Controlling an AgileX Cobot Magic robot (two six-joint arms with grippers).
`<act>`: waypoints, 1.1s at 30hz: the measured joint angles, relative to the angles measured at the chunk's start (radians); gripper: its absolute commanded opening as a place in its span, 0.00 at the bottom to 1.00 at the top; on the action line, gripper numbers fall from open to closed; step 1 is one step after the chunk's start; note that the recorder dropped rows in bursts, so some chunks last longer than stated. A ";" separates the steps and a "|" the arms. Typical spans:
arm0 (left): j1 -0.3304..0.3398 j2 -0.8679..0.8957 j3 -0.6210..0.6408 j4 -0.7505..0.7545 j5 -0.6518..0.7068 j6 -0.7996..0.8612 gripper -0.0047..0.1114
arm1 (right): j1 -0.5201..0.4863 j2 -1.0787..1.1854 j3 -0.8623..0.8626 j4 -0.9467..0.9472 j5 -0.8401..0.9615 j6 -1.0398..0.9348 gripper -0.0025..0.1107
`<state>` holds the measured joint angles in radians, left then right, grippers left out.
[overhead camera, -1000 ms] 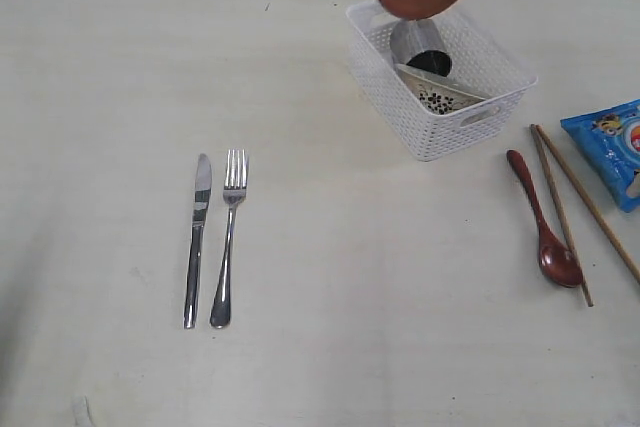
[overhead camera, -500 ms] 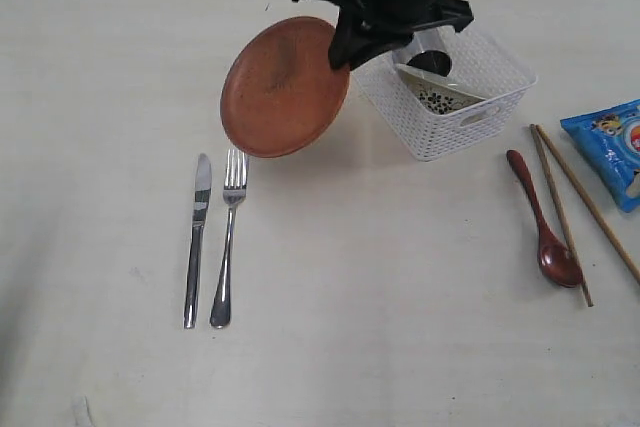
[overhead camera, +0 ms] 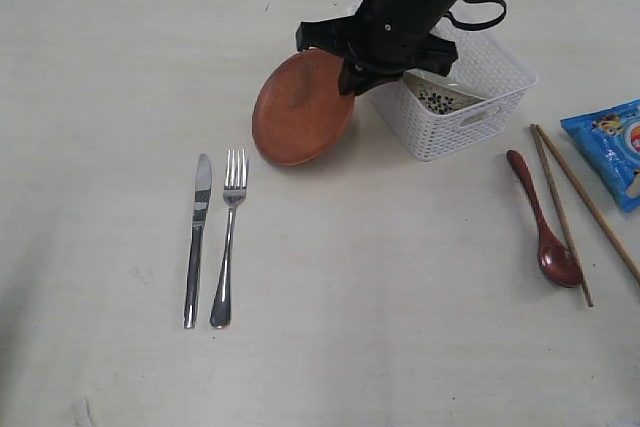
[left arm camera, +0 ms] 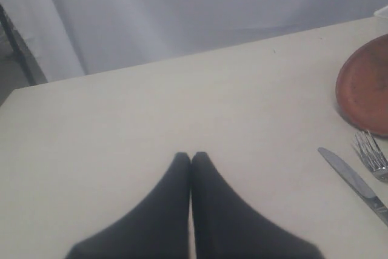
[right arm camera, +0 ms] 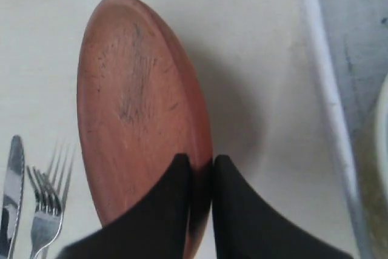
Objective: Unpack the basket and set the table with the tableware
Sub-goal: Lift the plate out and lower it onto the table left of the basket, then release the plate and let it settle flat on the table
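The right arm comes in from the 1 o'clock edge of the exterior view and slants down over the basket (overhead camera: pixel 470 134) toward 7 o'clock, wrist bent downward. The right gripper (overhead camera: pixel 346 75) is pinched nearly closed on the rim of the reddish-brown plate (overhead camera: pixel 300 112), one finger on each face. The plate stands steeply tilted at the basket's 9 o'clock. I cannot tell whether its lower edge touches the table (overhead camera: pixel 400 337).

The knife (overhead camera: pixel 197 237) and fork (overhead camera: pixel 228 237) lie side by side at the plate's 7 o'clock. A patterned bowl (overhead camera: pixel 437 99) leans inside the basket. The dark red spoon (overhead camera: pixel 545 224) and chopsticks (overhead camera: pixel 562 209) lie at the basket's 5 o'clock, and the blue chip bag (overhead camera: pixel 610 147) at its 4 o'clock.

The left gripper (left arm camera: pixel 191 159) hangs over bare tabletop, fingertips pressed together and empty.
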<state>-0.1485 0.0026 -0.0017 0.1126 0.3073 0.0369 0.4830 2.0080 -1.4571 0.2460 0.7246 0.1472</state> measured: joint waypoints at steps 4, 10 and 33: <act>0.000 0.000 0.000 0.000 0.000 0.000 0.04 | 0.000 0.002 0.000 -0.091 -0.024 0.083 0.02; 0.000 0.000 0.000 0.000 0.000 0.000 0.04 | 0.000 0.002 0.000 -0.165 -0.028 0.165 0.02; 0.000 0.000 0.000 0.000 0.000 0.000 0.04 | 0.000 0.003 0.000 -0.163 0.089 0.132 0.35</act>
<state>-0.1485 0.0026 -0.0017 0.1126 0.3073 0.0369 0.4830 2.0106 -1.4571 0.0834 0.8135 0.2791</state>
